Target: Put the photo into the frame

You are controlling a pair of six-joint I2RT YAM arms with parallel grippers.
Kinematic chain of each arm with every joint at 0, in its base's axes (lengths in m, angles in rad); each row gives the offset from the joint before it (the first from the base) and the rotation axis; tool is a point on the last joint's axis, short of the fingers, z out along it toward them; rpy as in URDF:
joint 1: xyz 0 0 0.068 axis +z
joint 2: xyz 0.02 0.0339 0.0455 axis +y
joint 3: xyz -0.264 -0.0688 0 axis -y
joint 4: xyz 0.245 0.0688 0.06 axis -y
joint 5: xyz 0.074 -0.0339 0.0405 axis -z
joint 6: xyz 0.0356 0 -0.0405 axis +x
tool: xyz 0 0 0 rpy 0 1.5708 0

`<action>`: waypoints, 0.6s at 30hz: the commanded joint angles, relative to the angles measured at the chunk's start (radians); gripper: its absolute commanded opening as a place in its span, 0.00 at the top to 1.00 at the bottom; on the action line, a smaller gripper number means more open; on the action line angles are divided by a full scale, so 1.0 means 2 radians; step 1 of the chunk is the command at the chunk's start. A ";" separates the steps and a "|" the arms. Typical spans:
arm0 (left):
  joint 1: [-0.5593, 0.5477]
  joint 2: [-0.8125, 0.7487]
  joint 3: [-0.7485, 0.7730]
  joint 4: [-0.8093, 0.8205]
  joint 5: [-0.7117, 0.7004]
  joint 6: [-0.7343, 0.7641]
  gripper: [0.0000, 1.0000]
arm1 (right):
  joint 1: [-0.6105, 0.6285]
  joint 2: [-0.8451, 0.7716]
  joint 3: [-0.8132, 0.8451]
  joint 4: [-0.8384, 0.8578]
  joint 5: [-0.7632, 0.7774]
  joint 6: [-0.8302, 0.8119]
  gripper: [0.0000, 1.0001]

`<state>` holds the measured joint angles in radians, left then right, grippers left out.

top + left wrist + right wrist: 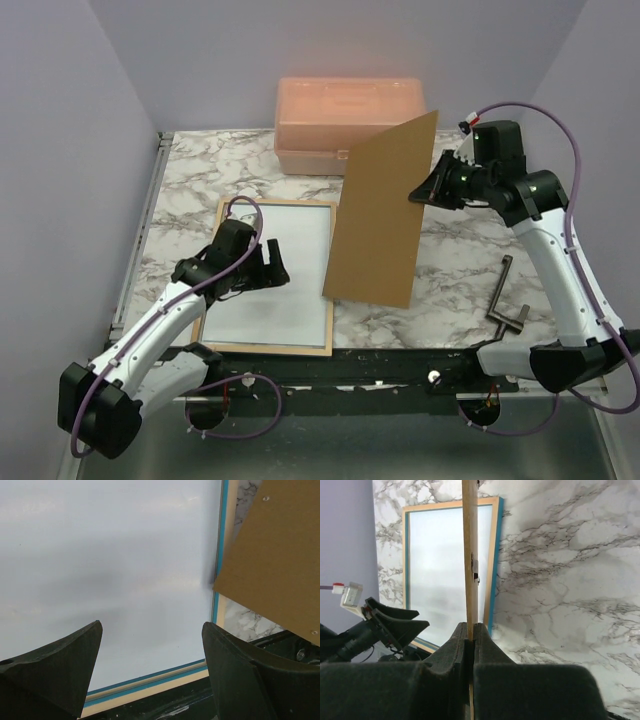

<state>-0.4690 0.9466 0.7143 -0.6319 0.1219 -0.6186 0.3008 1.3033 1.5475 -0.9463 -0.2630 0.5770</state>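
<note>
- The frame [280, 202] lies flat at the near-left part of the tabletop [470, 270], wood side up, with blue showing on its inner rim.
- A brown backing board [385, 220] stands tilted just right of it. The right gripper [420, 195] pinches its right edge, jaws tight on it.
- The photo [285, 280] isn't in the frame yet, just the white inside showing, so I'd call that part still to do. The board is being set aside to the right first.
- The left gripper [272, 265] hovers wide open over the frame, holding nothing.

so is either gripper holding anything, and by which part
The right gripper pinches the brown backing board by one long edge; the left gripper is open over the frame, holding nothing.
</note>
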 commanded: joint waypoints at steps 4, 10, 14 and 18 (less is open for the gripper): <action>-0.014 0.021 0.004 0.005 0.001 -0.008 0.17 | -0.002 -0.017 0.101 -0.094 0.032 -0.018 1.00; -0.021 0.034 0.004 0.004 -0.003 -0.009 0.17 | -0.002 -0.011 0.121 -0.131 0.028 -0.035 1.00; -0.025 0.041 0.004 0.005 -0.006 -0.011 0.17 | -0.001 -0.006 0.095 -0.135 -0.003 -0.042 0.99; -0.031 0.050 0.006 0.005 -0.008 -0.014 0.17 | -0.002 -0.002 0.064 -0.125 -0.021 -0.046 0.99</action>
<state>-0.5167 1.0294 0.7143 -0.6296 0.1204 -0.6361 0.3008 1.2957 1.7164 -1.2083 -0.2272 0.4992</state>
